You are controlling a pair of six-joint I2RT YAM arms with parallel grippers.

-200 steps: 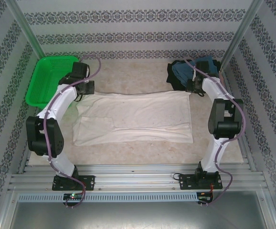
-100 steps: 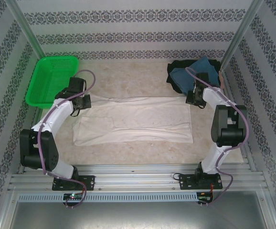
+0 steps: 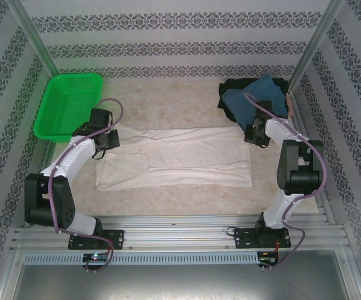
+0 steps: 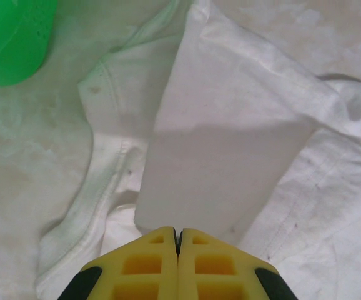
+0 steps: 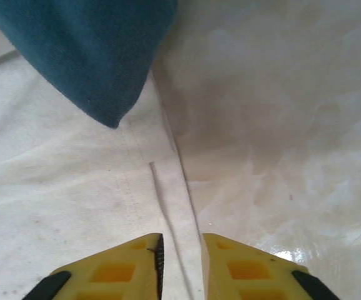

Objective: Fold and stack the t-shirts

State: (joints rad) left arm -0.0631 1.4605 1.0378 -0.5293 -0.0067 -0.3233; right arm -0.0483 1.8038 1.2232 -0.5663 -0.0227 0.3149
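The white t-shirt (image 3: 180,159) lies spread flat across the middle of the table. At its far-left corner my left gripper (image 3: 108,139) is shut on a flap of the white t-shirt (image 4: 230,125), which rises taut to the closed jaws (image 4: 177,231). My right gripper (image 3: 253,134) sits low at the far-right corner. Its jaws (image 5: 180,240) stand slightly open, and the hem of the white t-shirt (image 5: 62,187) lies flat between them. The teal-blue t-shirt (image 3: 252,100) is heaped on the black t-shirt (image 3: 226,94) at the back right. A teal edge (image 5: 87,50) hangs just beyond the right fingers.
A green mesh basket (image 3: 71,76) stands at the back left, and its corner (image 4: 12,37) shows beside the left gripper. Bare marbled tabletop (image 5: 280,125) lies right of the shirt's hem. Patterned walls and two metal posts close in the sides.
Both grippers have come toward the near side, to the white shirt's far corners. The right jaws, shut before, have parted. The left arm has folded lower.
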